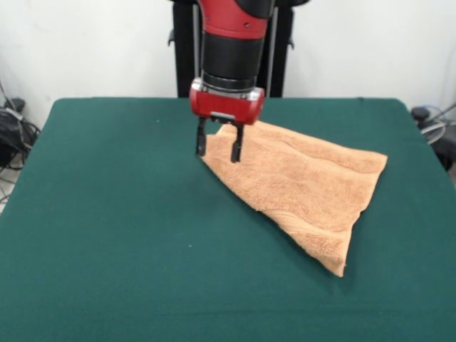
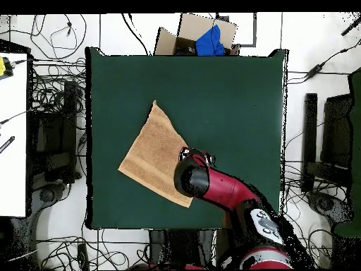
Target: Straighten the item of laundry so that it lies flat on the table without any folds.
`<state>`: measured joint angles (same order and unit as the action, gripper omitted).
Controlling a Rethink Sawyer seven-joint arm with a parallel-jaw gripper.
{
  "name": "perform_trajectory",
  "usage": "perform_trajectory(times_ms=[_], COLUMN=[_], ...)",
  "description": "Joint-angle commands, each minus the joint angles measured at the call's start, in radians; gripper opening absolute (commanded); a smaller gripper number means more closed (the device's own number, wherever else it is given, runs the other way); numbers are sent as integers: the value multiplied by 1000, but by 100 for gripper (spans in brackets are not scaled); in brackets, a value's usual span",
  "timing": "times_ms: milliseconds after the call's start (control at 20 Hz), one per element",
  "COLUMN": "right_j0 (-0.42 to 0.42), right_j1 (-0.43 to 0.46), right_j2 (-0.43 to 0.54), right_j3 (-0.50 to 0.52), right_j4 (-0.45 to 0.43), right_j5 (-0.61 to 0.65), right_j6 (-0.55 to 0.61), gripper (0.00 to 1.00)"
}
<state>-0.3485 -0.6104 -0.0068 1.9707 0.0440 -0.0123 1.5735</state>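
The item of laundry [image 1: 306, 189] is an orange-tan terry towel on the green table [image 1: 114, 235], folded over into a rough triangle that narrows toward the front right in the front view. In the overhead view the towel [image 2: 151, 155] lies left of centre on the table [image 2: 233, 99]. My gripper [image 1: 219, 148] hangs from the red arm right at the towel's far left corner, its two black fingers [image 1: 201, 140] spread apart around the towel's edge, with no cloth lifted. From above, the gripper [image 2: 192, 153] sits at the towel's right-hand edge, largely covered by the arm.
A cardboard box with a blue thing [image 2: 204, 37] stands beyond the table's top edge in the overhead view. Cables and dark equipment [image 2: 53, 134] crowd the floor round the table. A white surface [image 2: 13, 134] runs along the left.
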Motion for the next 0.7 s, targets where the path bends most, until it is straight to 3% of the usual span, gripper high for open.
perform_trajectory(times_ms=[50, 700], right_j0=[-46, -79], right_j1=[52, 80], right_j2=[99, 122], right_j3=[51, 52], right_j4=[-53, -39], right_j5=[-91, -113], right_j6=[196, 218], gripper=[100, 100])
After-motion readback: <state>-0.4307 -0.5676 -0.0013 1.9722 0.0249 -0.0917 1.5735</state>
